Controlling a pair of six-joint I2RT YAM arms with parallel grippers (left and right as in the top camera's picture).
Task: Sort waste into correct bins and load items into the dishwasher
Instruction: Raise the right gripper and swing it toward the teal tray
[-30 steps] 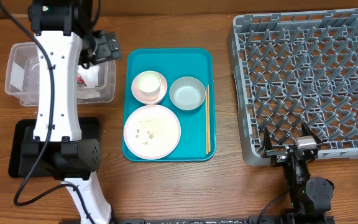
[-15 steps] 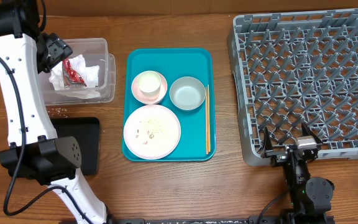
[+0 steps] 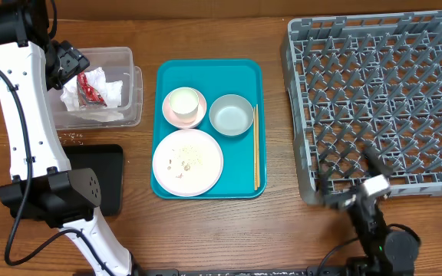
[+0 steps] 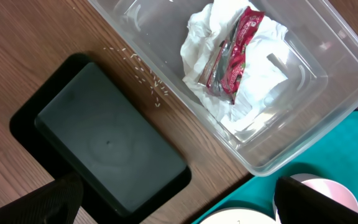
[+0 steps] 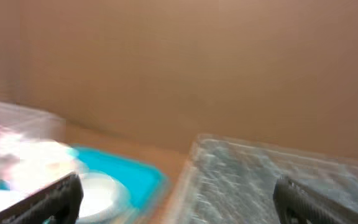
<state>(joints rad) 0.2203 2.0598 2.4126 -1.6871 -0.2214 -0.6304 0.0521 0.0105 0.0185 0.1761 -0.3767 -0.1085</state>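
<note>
Left gripper point(image 3: 66, 65) hung over the left end of the clear tub point(image 3: 129, 84), jaws wide, nothing between them. From that height the left wrist camera took in both bins at once.

Waste:
- Crumpled white napkins point(image 4: 253, 87) lay inside the tub, with the red wrapper point(image 4: 232, 53) on top. The dry rubbish appeared sorted.
- Black tray point(image 4: 104, 143) sat just beside the tub and was bare inside. I judged it was meant for food scraps.
- A few loose rice grains point(image 4: 145, 78) lay on the bench point(image 3: 282, 230) between tub and black tray, in neither bin.
- More rice crumbs point(image 3: 184, 159) sat on the pale pink plate point(image 3: 206, 172), not yet tipped out.

Dishes, all on the teal tray point(image 3: 244, 73):
- Plate at the near left.
- White cup point(image 3: 184, 102) sat in the small pink dish point(image 3: 169, 115) at the far left.
- Grey-white bowl point(image 3: 231, 115) stood just beside that pair.
- Wooden chopsticks point(image 3: 256, 146) lay along the right rim.

The grey dish rack point(image 3: 374, 77) stood well apart on the right. No dishes showed among its pegs.

Right gripper point(image 3: 347, 172) stood at the rack's near edge, jaws wide and empty. Its wrist view was blurred, so fine detail could not be read.

Judgement: the paper waste was done, and the plate likely needed scraping before anything was racked.
</note>
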